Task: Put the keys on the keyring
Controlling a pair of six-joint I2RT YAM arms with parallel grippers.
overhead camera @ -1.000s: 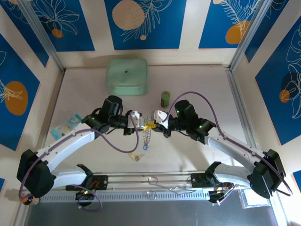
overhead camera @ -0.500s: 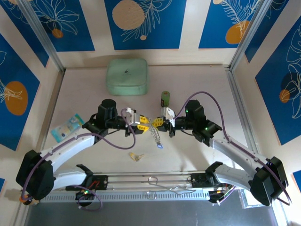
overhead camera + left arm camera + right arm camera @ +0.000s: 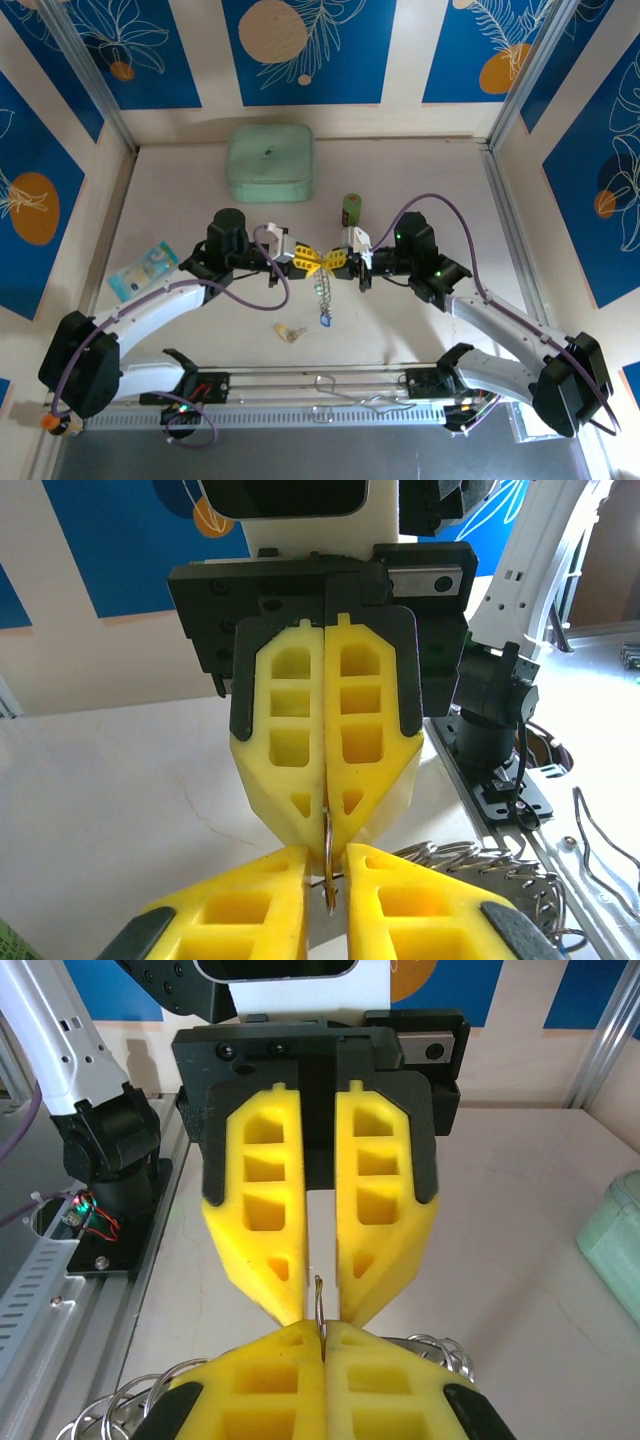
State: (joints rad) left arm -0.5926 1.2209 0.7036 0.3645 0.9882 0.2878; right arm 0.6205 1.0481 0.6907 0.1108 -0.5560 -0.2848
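Observation:
The keyring (image 3: 321, 287) hangs as a silvery chain of coils above the table's middle, and a blue-headed key (image 3: 326, 320) dangles at its bottom. My right gripper (image 3: 332, 261) is shut on the ring's thin top edge (image 3: 318, 1295), its tips (image 3: 322, 1332) pressed together. My left gripper (image 3: 317, 261) faces it tip to tip. Its fingers (image 3: 240, 905) stand a narrow gap apart with the ring's edge (image 3: 328, 865) between them, untouched. A yellow-headed key (image 3: 289, 332) lies loose on the table nearer the arm bases.
A mint-green square box (image 3: 270, 162) sits at the back, and a small upright green cylinder (image 3: 351, 209) stands just behind the grippers. A blue-and-white packet (image 3: 142, 268) lies at the left. The metal rail (image 3: 320, 385) runs along the near edge.
The left gripper still meets the right gripper's tips, and its jaws have widened slightly around the ring's edge. The chain now hangs straight down.

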